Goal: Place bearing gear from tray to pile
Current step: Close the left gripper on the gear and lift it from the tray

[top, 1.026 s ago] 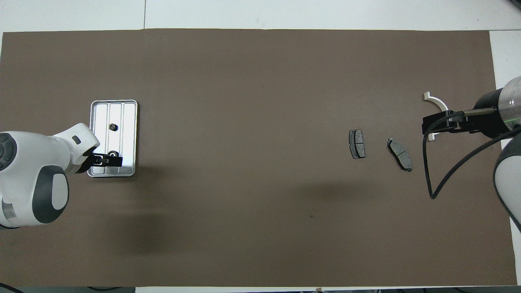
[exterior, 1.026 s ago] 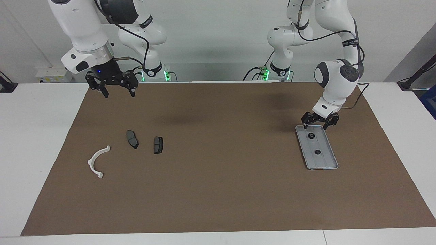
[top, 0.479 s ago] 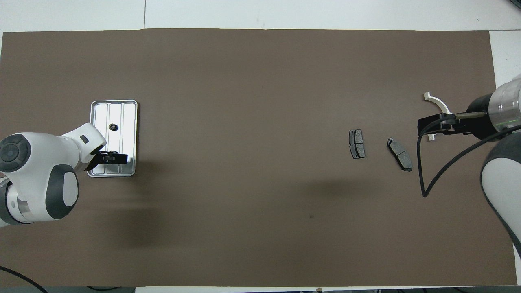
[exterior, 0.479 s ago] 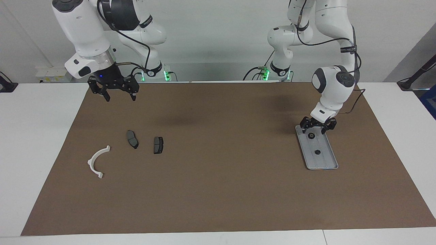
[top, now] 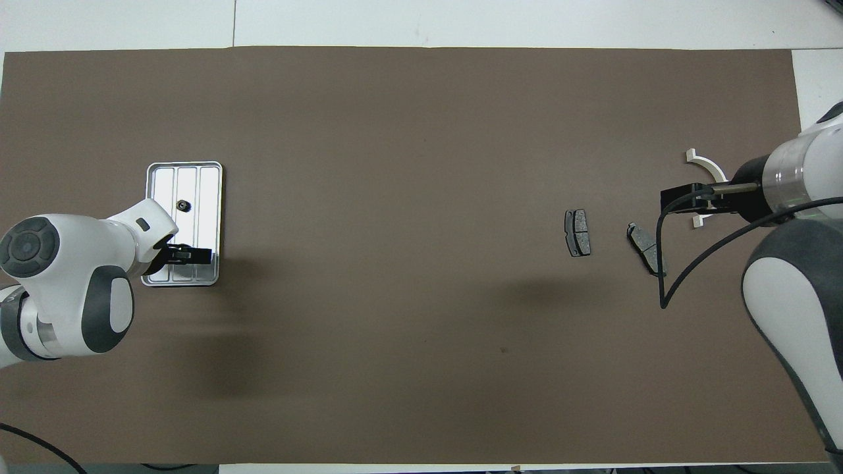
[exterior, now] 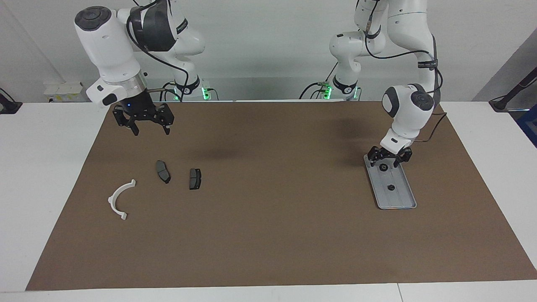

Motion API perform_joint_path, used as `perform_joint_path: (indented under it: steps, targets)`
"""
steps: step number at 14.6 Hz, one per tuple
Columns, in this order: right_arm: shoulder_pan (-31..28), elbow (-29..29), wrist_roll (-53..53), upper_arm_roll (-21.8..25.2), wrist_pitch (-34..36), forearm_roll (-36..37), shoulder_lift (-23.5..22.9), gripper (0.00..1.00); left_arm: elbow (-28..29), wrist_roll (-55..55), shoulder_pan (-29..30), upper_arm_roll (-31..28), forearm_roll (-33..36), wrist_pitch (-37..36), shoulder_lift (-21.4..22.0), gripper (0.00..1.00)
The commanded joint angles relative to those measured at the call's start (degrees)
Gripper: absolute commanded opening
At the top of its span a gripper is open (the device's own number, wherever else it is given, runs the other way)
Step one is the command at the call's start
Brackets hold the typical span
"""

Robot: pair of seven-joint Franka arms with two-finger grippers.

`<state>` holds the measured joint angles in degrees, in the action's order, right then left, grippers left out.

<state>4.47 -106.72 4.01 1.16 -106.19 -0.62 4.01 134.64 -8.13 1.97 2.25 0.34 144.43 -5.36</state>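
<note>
left pincer came down onto the tray, nothing gripped yet

my left gripper (exterior: 389, 159) dropped lower over the past second, fingers spread wide around the nearer bearing gear (exterior: 382, 167) on the tray (exterior: 402, 201), holding nothing. second gear (exterior: 390, 187) sat farther along the tray. right gripper (exterior: 144, 122) drifted, open and empty, toward the pile: brake pads (exterior: 162, 171) and white half-ring (exterior: 118, 199). next call: close.

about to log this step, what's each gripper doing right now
Left gripper: open, holding nothing, low over the tray.
Right gripper: open, holding nothing, up above the mat.
</note>
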Motion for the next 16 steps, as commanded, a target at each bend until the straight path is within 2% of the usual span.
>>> perform_joint_path:
  steps: [1, 8, 13, 16]
  targets:
    - [0.01, -1.73, 0.12, -0.02, -1.74, -1.14, -0.05, 1.00, 0.71, 0.49, -0.47, -0.23, -0.69, 1.30, 0.26, 0.97]
    - [0.10, -5.42, 0.04, -0.10, -5.52, -1.14, -1.37, 1.00, 0.71, 0.66, -0.39, -0.23, -0.69, 1.38, 0.09, 0.74]
    - [0.10, -6.04, 0.04, -0.10, -5.52, -1.14, -4.79, 1.00, 0.02, 0.66, -0.30, -0.23, -0.69, 1.21, 0.00, 0.32]
    - [0.10, -6.04, -0.05, -0.10, -5.52, -1.14, -6.03, 1.00, -4.37, 0.58, -0.39, -0.23, -0.69, -3.08, -0.88, 0.22]
